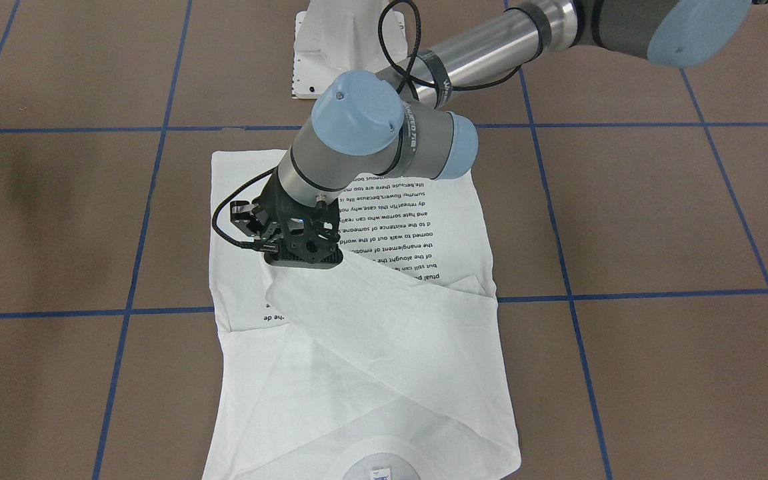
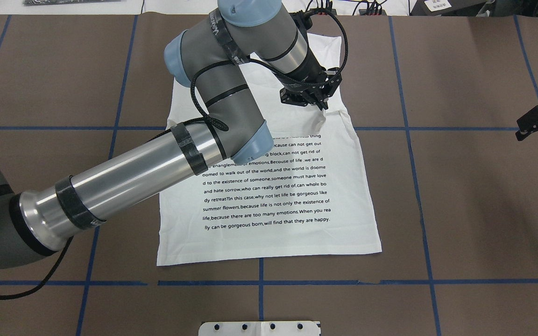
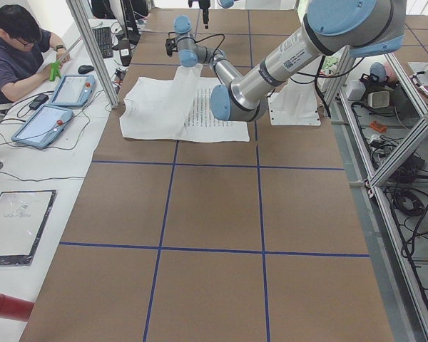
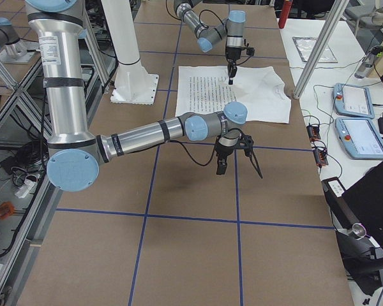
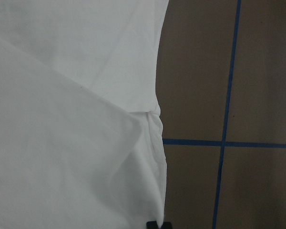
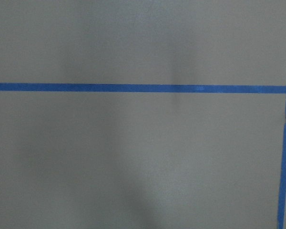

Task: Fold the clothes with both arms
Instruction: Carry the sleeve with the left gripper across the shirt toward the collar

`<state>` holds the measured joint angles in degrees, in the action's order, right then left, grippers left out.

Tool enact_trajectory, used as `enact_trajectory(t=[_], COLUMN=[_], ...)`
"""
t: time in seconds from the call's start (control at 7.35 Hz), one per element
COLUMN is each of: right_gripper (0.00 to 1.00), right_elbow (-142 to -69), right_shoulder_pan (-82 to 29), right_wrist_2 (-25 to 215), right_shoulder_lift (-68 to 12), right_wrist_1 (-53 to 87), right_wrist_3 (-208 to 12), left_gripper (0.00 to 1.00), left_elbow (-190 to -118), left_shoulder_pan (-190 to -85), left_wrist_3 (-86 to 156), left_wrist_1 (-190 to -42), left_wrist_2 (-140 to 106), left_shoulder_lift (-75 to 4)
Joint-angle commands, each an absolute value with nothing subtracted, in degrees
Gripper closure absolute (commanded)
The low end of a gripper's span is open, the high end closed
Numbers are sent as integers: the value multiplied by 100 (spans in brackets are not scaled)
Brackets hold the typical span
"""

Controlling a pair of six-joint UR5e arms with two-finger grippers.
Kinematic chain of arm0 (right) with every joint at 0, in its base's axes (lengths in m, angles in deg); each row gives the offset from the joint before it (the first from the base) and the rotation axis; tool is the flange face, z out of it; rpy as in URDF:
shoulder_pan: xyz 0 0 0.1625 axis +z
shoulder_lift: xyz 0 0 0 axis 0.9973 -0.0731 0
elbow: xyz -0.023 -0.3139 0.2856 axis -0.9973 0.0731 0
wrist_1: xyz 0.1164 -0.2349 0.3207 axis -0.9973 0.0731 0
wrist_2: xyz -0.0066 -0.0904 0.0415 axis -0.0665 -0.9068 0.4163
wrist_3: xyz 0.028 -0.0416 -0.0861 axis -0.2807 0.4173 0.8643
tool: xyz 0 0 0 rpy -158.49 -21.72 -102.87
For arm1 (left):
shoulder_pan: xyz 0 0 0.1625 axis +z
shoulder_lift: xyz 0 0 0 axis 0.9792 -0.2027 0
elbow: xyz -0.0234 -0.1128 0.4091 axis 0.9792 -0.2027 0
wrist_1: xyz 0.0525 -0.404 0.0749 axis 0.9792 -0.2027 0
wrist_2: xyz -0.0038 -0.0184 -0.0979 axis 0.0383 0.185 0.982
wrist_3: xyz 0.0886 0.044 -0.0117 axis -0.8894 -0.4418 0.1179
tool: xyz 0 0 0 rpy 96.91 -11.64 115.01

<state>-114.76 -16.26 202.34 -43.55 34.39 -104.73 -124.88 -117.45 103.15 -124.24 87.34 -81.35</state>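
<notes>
1. The left end effector (image 1: pixel 305 260) points down at a slant and is pinched closed on a raised fold of the shirt (image 2: pixel 250 242). The cloth rises to its black fingers in a small peak.
2. From that grip a plain white flap runs diagonally across the garment. It covers part of the printed text (image 2: pixel 266 196).
3. The shirt lies near the middle of the brown counter (image 2: pixel 460 186), text face up, just in front of the white pedestal (image 1: pixel 337 53). Its straight hem is toward the robot, and its neck label (image 1: pixel 379 474) is at the far end.
4. The left arm (image 2: pixel 133 177) reaches across the shirt from the robot's left. It hides the start of several text lines in the overhead view.
5. The right end effector (image 4: pixel 239 169) is spread wide and holds nothing. It hovers over bare counter on the robot's right, well apart from the shirt. Its wrist camera shows only counter surface and blue tape lines (image 6: pixel 133 88).
6. The right arm (image 4: pixel 140 137) stretches low over the counter from its upright shoulder post.
7. In the left side view, a person (image 3: pixel 14 50) sits at a side table beyond the counter's far edge. Two tablets (image 3: pixel 39 125) lie near them.
</notes>
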Motion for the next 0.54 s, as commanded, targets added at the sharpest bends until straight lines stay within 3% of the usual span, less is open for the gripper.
enact_trajectory(t=[0.0, 0.41], right_gripper=[0, 0], right_elbow=[-11467, -11353], right_shoulder_pan=[-1628, -1628], right_wrist_2=[20234, 20234], right_shoulder_lift=[-4329, -4206], right_wrist_1=[3439, 3439], right_wrist_3=[-10473, -10473], left_gripper=[100, 100], left_elbow=[-12478, -11996], left_shoulder_pan=[-11689, -11479], left_wrist_3=[10315, 10315], left_wrist_1=[-12484, -13132], left_wrist_2=[8681, 8119], left_shoulder_lift=[-8112, -8103])
